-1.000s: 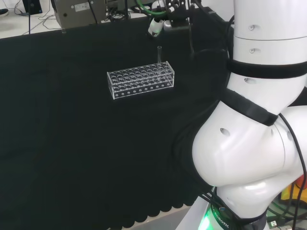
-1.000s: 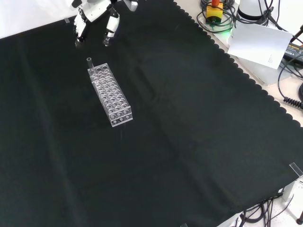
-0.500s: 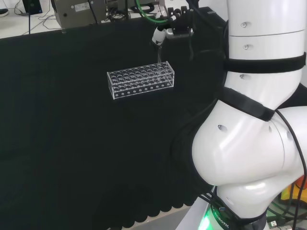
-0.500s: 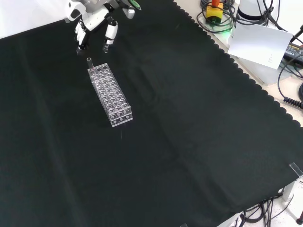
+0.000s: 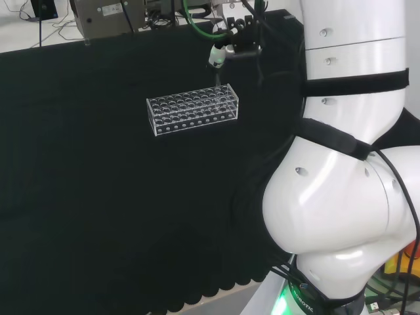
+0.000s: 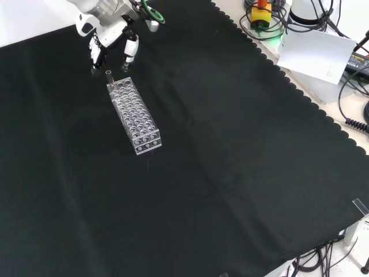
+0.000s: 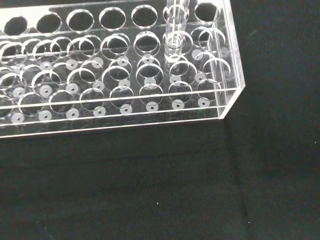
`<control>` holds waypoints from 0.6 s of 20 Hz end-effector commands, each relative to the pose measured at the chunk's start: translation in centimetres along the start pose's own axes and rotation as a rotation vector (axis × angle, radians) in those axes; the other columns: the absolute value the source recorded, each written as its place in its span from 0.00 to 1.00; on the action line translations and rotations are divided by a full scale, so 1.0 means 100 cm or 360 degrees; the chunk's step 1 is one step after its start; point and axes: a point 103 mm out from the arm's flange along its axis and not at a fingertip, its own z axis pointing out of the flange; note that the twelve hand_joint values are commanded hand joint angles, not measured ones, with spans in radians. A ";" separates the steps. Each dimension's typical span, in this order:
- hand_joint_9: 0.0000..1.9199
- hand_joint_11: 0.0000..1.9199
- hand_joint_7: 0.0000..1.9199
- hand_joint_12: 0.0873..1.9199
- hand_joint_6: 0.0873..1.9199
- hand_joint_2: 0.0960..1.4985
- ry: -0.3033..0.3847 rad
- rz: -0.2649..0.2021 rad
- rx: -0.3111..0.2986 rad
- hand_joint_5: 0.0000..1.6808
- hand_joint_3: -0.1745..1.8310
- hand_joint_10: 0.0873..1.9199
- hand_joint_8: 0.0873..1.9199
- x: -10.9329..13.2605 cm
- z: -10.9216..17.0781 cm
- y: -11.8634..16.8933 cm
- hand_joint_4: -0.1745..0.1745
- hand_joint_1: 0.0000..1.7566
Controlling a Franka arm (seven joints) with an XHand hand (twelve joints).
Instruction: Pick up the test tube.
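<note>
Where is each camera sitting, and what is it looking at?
Head view: behind and above the arm's base, looking over the white arm links at the rack.
Front view: opposite, looking down on the cloth; the hand enters from the top.
Wrist view: at the wrist, close above the rack and test tube.
All share the rack.

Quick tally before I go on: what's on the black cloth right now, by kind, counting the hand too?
Test tube: 1, upright in a hole at the rack's end
Clear rack: 1
Hand: 1, above the tube's end of the rack, fingers pointing down
Total: 3
</note>
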 end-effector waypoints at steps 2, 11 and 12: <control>0.23 0.16 0.17 0.76 0.06 0.70 0.0002 0.0017 0.0028 0.27 0.00 0.41 0.44 0.005 0.009 0.012 0.21 0.54; 0.39 0.32 0.33 0.68 0.25 0.66 -0.0081 -0.0009 -0.0113 0.27 0.00 0.33 0.41 0.015 0.014 0.019 0.09 0.64; 0.40 0.33 0.35 0.67 0.27 0.65 -0.0084 -0.0012 -0.0119 0.28 0.00 0.33 0.41 0.015 0.014 0.019 0.08 0.65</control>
